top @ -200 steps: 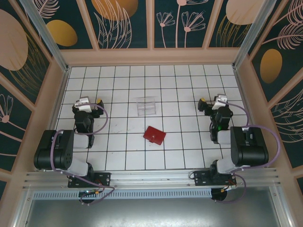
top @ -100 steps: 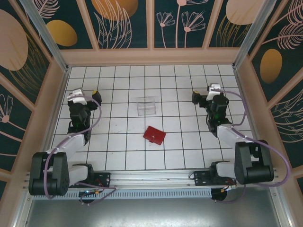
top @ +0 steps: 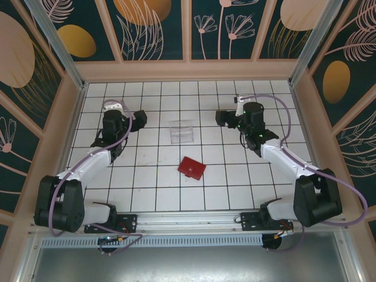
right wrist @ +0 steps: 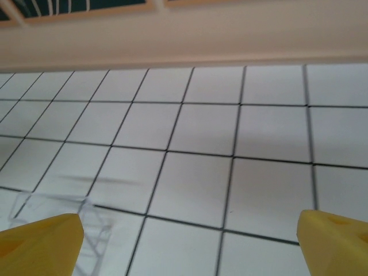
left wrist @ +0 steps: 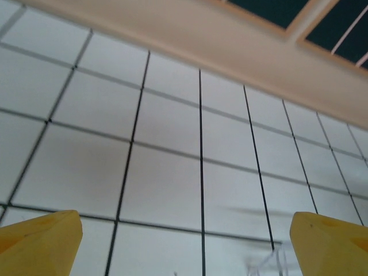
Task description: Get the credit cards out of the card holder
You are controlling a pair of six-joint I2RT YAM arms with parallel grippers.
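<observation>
The red card holder (top: 191, 168) lies folded shut on the white tiled table (top: 158, 188), near the middle. No credit cards can be seen; any inside it are hidden. My left gripper (top: 137, 120) hovers at the back left, well away from the holder, and points toward the centre. In the left wrist view it (left wrist: 187, 247) is open, yellow fingertips (left wrist: 40, 241) wide apart over bare tiles. My right gripper (top: 224, 117) mirrors it at the back right. The right wrist view shows it (right wrist: 190, 244) open too, with nothing between the fingertips (right wrist: 333, 241).
A clear plastic box (top: 181, 132) stands between the two grippers, behind the holder. Its corner shows in the left wrist view (left wrist: 270, 264) and its edge in the right wrist view (right wrist: 86, 221). The beige back wall (top: 188, 70) borders the table.
Both arms have unfolded from their rest poses and swung forward and inward, bringing the grippers closer to the clear box. The card holder has not moved.
</observation>
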